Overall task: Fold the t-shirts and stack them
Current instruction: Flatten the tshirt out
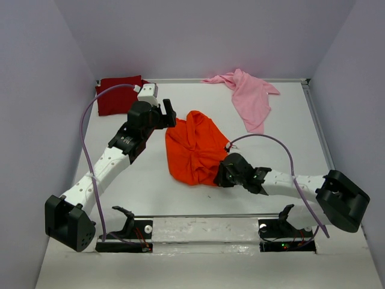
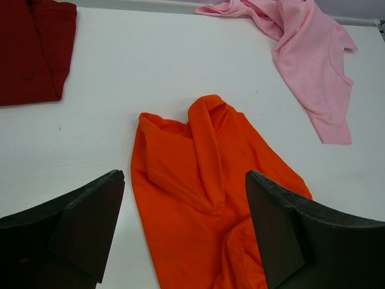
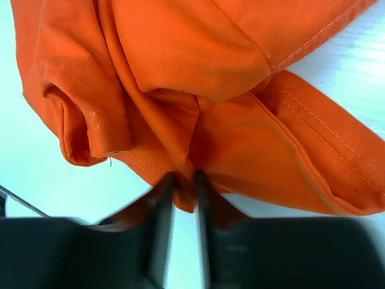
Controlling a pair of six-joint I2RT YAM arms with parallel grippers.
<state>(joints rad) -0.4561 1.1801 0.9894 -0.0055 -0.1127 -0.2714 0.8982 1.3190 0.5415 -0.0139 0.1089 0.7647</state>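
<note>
The top external view alone shows the full layout. The orange t-shirt point(image 1: 195, 150) lies bunched at the centre of the white table point(image 1: 138, 180). The dark red t-shirt point(image 1: 119, 95) lies as a flat rectangle in the far left corner. The pink t-shirt point(image 1: 249, 96) lies crumpled at the far edge, right of centre. The three garments are apart from one another.

The right wrist view alone shows the contact. The right gripper point(image 3: 183, 180) is clenched on a fold at the orange t-shirt's near edge, with cloth pinched between its narrow dark fingers.

The left wrist view shows the left gripper point(image 2: 185, 177) released. Its jaws are spread wide near the orange t-shirt's far left edge and hold nothing.

The orange cloth is a soft matte knit gathered into deep ridges. A double row of stitching runs along its hem.
</note>
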